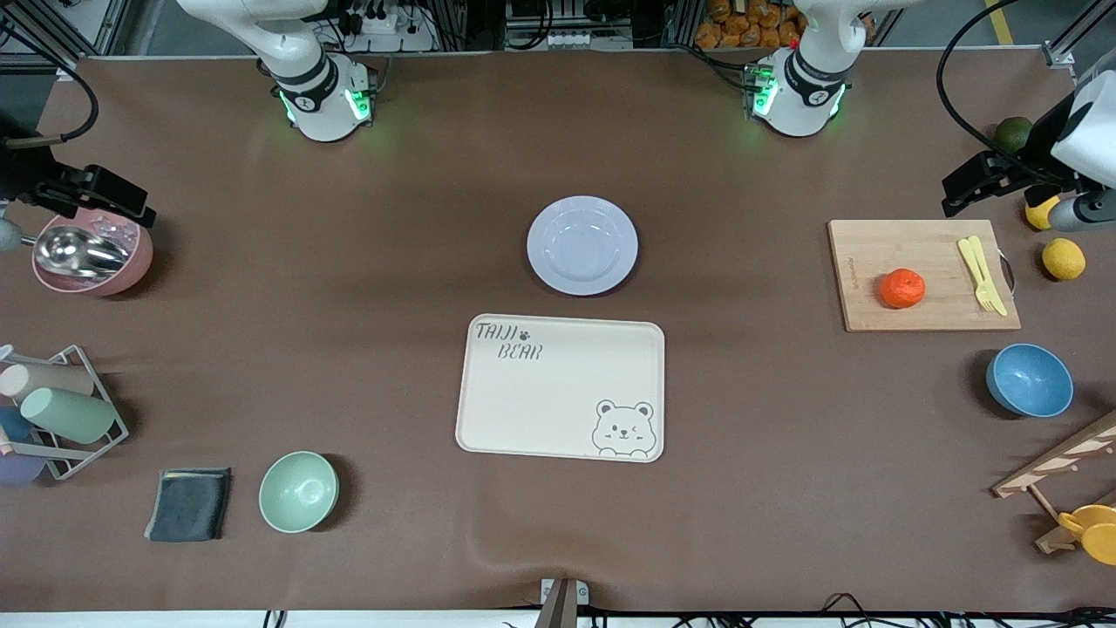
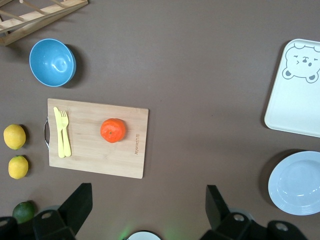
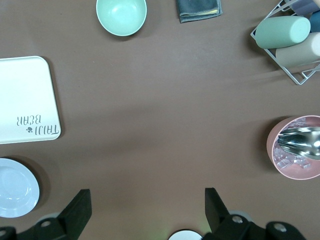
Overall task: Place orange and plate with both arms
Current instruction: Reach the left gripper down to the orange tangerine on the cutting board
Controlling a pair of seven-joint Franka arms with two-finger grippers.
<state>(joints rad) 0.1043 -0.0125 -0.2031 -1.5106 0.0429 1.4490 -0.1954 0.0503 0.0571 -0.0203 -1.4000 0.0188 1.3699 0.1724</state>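
Here, one orange [image 1: 901, 288], one plate [image 1: 581, 245], two lemons [image 1: 1063, 258].

High front view, wrist views downward

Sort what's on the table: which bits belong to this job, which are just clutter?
Job: orange on the cutting board; plate; probably the bear tray.
Clutter: yellow fork and knife, blue bowl, green bowl, lemons, pink bowl, cloth.
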